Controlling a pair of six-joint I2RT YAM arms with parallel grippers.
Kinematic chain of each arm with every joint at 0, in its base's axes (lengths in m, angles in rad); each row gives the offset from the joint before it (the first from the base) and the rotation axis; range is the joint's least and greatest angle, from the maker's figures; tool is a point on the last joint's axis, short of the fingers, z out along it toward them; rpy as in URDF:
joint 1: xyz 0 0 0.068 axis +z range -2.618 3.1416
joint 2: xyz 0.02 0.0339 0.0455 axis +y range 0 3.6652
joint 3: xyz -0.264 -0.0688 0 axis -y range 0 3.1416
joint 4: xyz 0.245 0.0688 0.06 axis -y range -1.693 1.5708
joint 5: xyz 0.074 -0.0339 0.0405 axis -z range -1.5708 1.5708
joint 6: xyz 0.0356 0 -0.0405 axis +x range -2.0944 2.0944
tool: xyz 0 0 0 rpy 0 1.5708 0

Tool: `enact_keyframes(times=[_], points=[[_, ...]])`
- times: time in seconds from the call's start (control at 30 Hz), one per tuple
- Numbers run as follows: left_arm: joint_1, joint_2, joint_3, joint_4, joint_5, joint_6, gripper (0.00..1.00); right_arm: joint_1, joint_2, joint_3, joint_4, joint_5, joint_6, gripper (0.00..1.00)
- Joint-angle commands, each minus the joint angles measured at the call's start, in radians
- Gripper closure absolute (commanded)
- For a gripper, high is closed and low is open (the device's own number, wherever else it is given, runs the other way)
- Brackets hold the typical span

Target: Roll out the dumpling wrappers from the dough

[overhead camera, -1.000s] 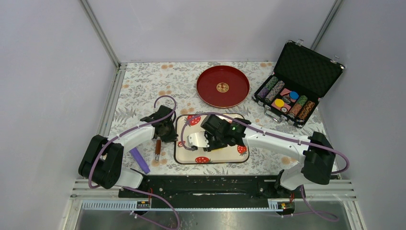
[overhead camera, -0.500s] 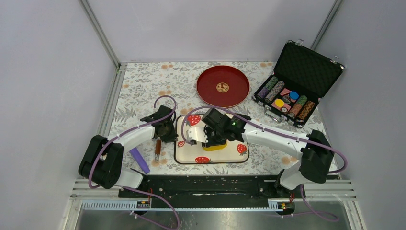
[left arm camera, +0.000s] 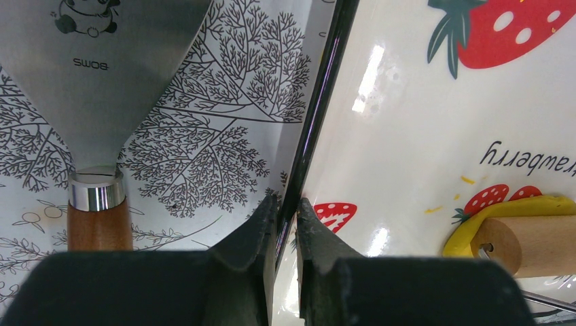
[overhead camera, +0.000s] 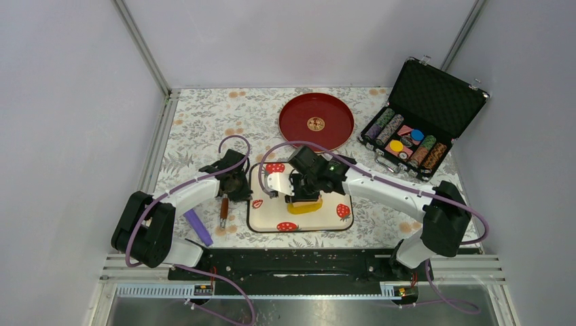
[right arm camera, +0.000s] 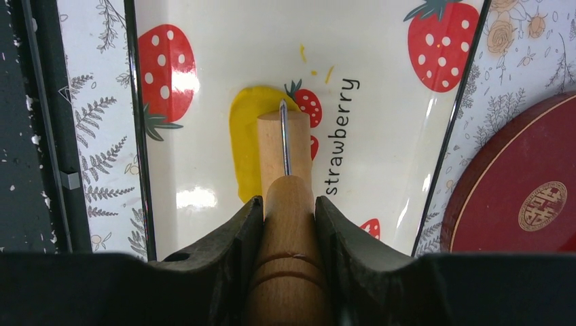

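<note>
While my left gripper (left arm camera: pixel 285 212) is pinched nearly closed on the left rim of the strawberry tray (left arm camera: pixel 407 102), my right gripper (right arm camera: pixel 289 214) clamps the wooden handle of the rolling pin (right arm camera: pixel 285 146). The pin rests on the dough (right arm camera: pixel 246 139), a flattened yellow patch near the tray's middle, toward its near edge. A scraper (left arm camera: pixel 95 81) lies on the table just beside the tray's left edge.

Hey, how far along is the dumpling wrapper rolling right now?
Done: the dough lies on the strawberry tray, already pressed into a flat elongated patch. In hand: the right claw grips the wooden roller, which sits on the dough, while the left claw pinches the tray's rim. Left: no small round wrappers show anywhere, so thinning and shaping remain.
</note>
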Motion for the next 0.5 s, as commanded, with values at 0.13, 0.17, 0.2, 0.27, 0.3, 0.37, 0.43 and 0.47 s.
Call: enact_keyframes(times=[0.13,0.17,0.2,0.27,0.3,0.37,0.43,0.47], points=[[0.008,0.038,-0.023,-0.103,-0.161,0.02,1.0,-0.065,0.215,-0.117,-0.094,0.024,0.003,1.0],[0.008,0.039,-0.022,-0.103,-0.16,0.02,1.0,-0.071,0.213,-0.117,-0.091,0.027,0.004,1.0],[0.008,0.038,-0.023,-0.103,-0.161,0.02,1.0,-0.077,0.211,-0.116,-0.09,0.029,0.006,1.0],[0.008,0.038,-0.022,-0.103,-0.161,0.02,1.0,-0.091,0.205,-0.115,-0.086,0.033,0.012,1.0],[0.008,0.039,-0.022,-0.103,-0.161,0.02,1.0,-0.098,0.201,-0.115,-0.084,0.033,0.013,1.0],[0.008,0.038,-0.023,-0.103,-0.161,0.02,1.0,-0.111,0.19,-0.117,-0.076,0.035,0.013,1.0],[0.008,0.038,-0.023,-0.104,-0.161,0.02,1.0,-0.125,0.183,-0.117,-0.073,0.033,0.009,1.0],[0.008,0.038,-0.023,-0.104,-0.161,0.02,1.0,-0.132,0.181,-0.117,-0.073,0.034,0.009,1.0]])
